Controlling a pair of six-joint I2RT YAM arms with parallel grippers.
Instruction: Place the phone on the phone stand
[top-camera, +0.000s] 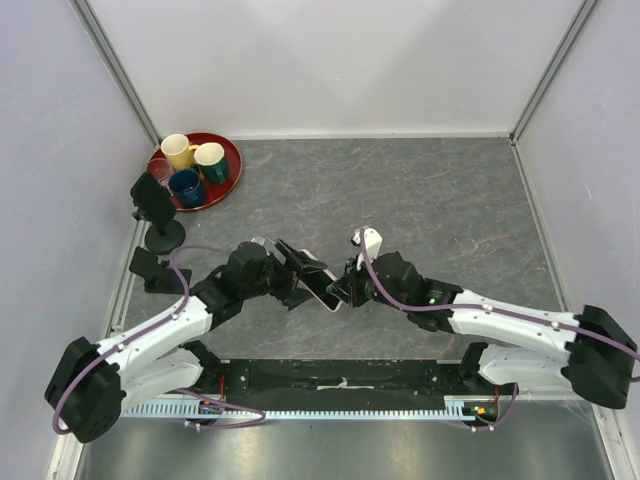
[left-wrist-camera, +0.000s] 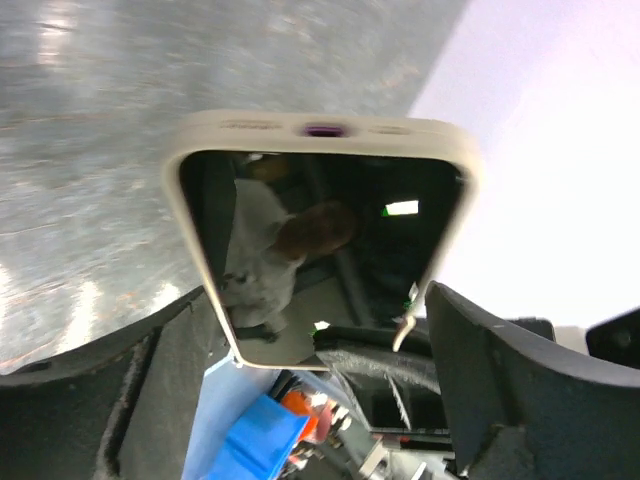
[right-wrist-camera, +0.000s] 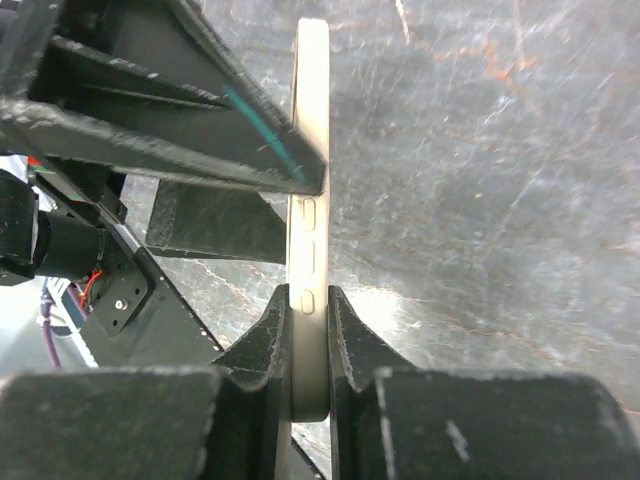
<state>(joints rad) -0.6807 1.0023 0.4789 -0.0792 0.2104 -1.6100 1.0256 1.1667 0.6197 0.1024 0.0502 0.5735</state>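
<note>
— Where's the phone?
— Lifted above the table, mid-front. My right end effector pinches its faces; my left end effector is open around its edges. The phone stand sits far left, well apart.

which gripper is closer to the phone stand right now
Left. The left gripper is open around the phone a little right of the phone stand; the right gripper grips the phone's far end, farther right.
</note>
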